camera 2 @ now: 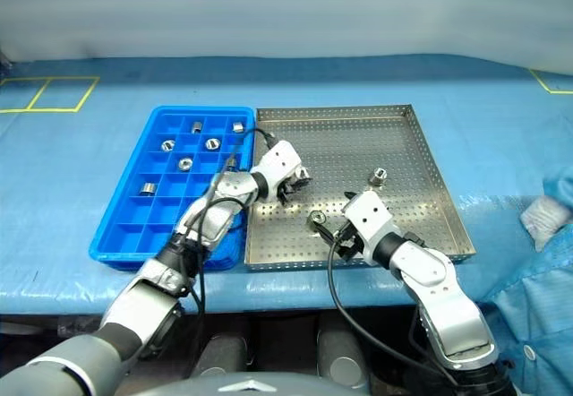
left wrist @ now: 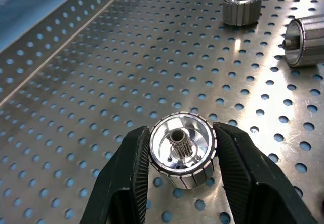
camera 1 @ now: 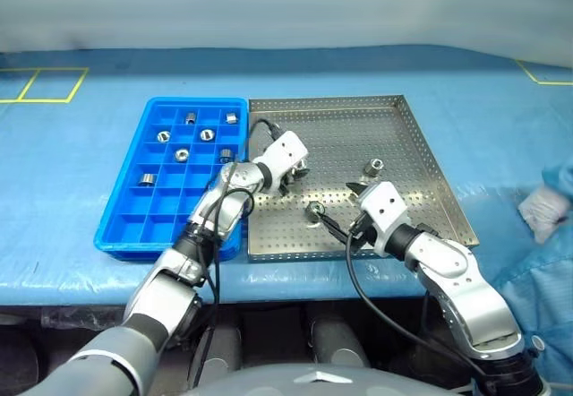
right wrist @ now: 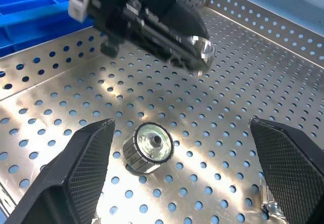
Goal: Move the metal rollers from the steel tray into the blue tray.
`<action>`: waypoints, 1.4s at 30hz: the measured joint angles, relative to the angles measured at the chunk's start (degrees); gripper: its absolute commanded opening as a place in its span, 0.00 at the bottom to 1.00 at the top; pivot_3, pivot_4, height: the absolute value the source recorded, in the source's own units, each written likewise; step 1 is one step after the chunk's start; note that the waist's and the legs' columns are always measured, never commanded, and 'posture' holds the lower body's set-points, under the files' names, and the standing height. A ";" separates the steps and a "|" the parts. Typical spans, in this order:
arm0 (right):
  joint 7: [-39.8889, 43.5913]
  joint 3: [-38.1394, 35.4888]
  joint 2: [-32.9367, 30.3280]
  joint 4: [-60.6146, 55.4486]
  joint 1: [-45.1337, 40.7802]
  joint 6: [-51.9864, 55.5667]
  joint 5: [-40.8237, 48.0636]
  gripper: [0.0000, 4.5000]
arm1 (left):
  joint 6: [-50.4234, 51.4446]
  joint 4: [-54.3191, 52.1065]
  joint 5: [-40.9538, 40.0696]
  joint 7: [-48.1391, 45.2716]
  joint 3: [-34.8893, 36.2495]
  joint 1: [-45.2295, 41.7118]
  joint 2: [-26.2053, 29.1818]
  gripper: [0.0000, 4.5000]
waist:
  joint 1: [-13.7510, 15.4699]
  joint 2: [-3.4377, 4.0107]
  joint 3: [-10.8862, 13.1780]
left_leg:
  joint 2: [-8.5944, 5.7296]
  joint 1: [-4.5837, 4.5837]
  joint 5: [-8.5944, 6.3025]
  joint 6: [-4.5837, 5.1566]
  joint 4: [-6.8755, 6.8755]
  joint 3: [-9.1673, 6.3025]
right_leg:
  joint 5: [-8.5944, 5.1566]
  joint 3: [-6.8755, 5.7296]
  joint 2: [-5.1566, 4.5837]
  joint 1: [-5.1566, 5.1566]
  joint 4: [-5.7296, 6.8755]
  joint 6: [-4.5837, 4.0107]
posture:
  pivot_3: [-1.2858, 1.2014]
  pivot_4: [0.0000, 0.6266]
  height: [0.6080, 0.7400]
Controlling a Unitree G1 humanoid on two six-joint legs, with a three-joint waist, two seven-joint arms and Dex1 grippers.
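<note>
Left pincer (left wrist: 182, 183) clamped on roller (left wrist: 183, 150), seemingly just above steel tray (camera 1: 421, 145). Carry level toward 9 o'clock, drop in free cell of blue tray (camera 1: 134, 226). Right pincer (right wrist: 182, 173) spread wide around second roller (right wrist: 149, 147).

left tool (left wrist: 183, 155): both fingers cut off at the wrist view's lower edge
held roller (left wrist: 182, 150): sides hidden by the fingers
roller beyond the left tool (left wrist: 305, 40): cut by the frame edge
right tool (right wrist: 187, 153): finger bases out of frame
person's gloved hand (camera 1: 544, 210): cut off at the edge
</note>
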 measured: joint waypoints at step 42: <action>12.05 9.74 4.55 16.90 -14.78 -6.68 0.76 1.00 | 37.14 -52.22 -6.34 14.26 25.21 37.35 17.90 0.72 | 11.92 -0.26 0.15 | 0.15 -0.07 -0.12 -0.21 -0.41 -0.12 | -0.15 -0.43 -0.05 0.00 -0.61 -0.27 | 0.65 0.24 1.00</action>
